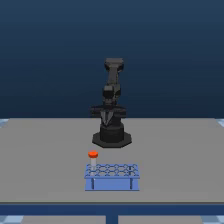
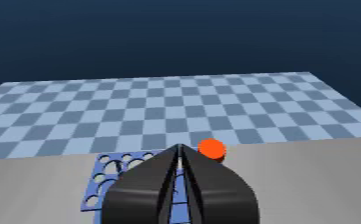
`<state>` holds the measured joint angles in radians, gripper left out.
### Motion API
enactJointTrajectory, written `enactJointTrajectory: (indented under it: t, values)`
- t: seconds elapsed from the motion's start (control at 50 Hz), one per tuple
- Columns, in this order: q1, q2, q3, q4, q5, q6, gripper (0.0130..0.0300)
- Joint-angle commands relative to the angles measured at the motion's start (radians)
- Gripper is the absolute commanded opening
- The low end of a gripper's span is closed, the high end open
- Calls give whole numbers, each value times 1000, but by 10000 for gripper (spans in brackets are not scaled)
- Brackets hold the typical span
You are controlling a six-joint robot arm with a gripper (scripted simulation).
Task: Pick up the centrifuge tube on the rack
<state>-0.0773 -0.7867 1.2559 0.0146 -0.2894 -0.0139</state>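
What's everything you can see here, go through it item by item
Tube: one, whitish with an orange-red cap, upright in a far corner hole of the rack, on the exterior view's left.
Rack: one, light blue with two dark bars on its front, on the table in front of the arm's base.
Table: one, grey, under the rack and arm.
Floor: blue checkered, beyond the table edge in the wrist view.
Arm: one, black, upright at mid-table behind the rack.
Gripper: one, black, fingers together, apart from the tube.
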Motion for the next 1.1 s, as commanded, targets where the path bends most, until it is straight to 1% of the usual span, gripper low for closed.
enactJointTrajectory:
  t: [0.02, 0.6, 0.8, 1.0, 1.06, 1.1]
  values:
    - [0, 0, 0, 0, 0, 0, 300]
    - [-2, 2, -1, -9, 0, 8, 300]
    - [-12, 12, -6, -48, 1, 44, 300]
    - [-30, 31, -16, -119, 1, 107, 300]
    - [-42, 45, -23, -167, 2, 149, 300]
    - [-42, 45, -23, -167, 2, 149, 300]
